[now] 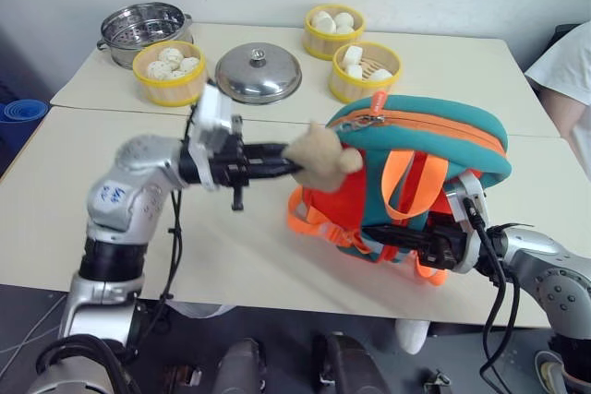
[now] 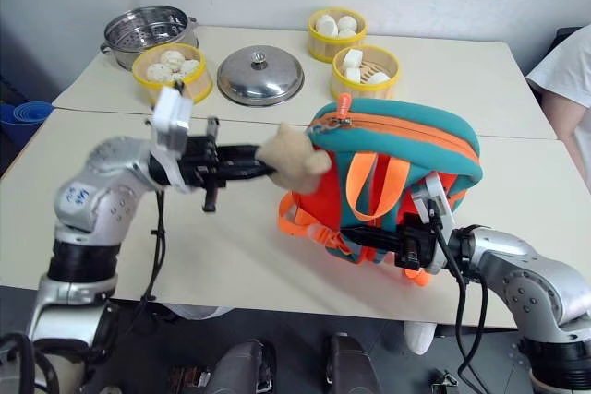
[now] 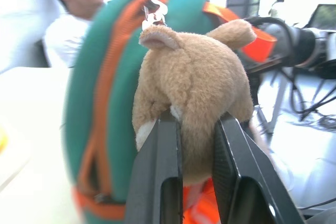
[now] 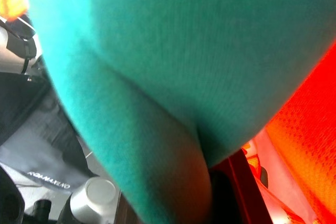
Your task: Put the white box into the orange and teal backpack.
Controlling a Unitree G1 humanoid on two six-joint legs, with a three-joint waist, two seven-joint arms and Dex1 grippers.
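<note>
Right now my left gripper [image 3: 195, 145] is pinching the tan plush bear toy [image 3: 191, 90] that hangs from the small teal backpack with bright orange straps and zipper trim [image 1: 420, 149]; the 2 black fingers [image 3: 157, 182] squeeze the plush between them, reaching level from the left side. The backpack stands upright near the front edge of the pale cream table [image 1: 92, 200], its orange straps facing me and its orange zipper running along the top, the zipper pull [image 1: 379, 103] sticking up beside the bear.

My right gripper [image 1: 379, 232] is pressed together on the lower part of the backpack, low among the straps, with teal fabric folded around my fingers in the right wrist view.

Behind the backpack sit 3 round yellow-rimmed bamboo steamers of white buns [image 1: 168, 71], a domed steel lid [image 1: 259, 73] and a steel steamer pot [image 1: 143, 29]. A person in a white shirt [image 1: 565, 66] stands at the table's right edge.
</note>
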